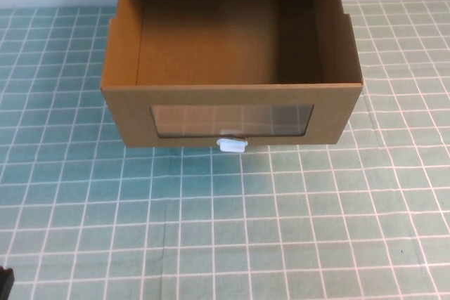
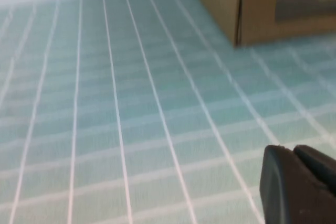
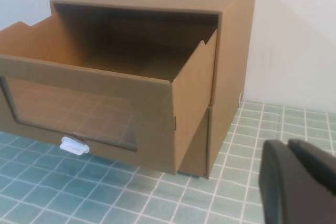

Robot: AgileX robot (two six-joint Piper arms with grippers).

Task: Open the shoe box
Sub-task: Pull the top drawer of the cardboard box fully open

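The brown cardboard shoe box (image 1: 232, 100) stands at the back middle of the table. Its drawer (image 3: 157, 103) is pulled out toward me and is empty inside. The drawer front has a clear window (image 1: 232, 120) and a small white handle (image 1: 232, 145) at its lower edge. My right gripper (image 3: 290, 144) hovers off the box's right side, apart from it, fingers pressed together, shut on nothing. My left gripper (image 2: 294, 150) sits low over the cloth well away from the box corner (image 2: 236, 9), also shut and empty. Only a black bit of the left arm (image 1: 5, 282) shows in the high view.
A green checked cloth (image 1: 232, 230) covers the table. A pale wall (image 3: 294, 51) rises right behind the box. The outer shell of the box (image 3: 231, 35) stays against the wall behind the drawer.
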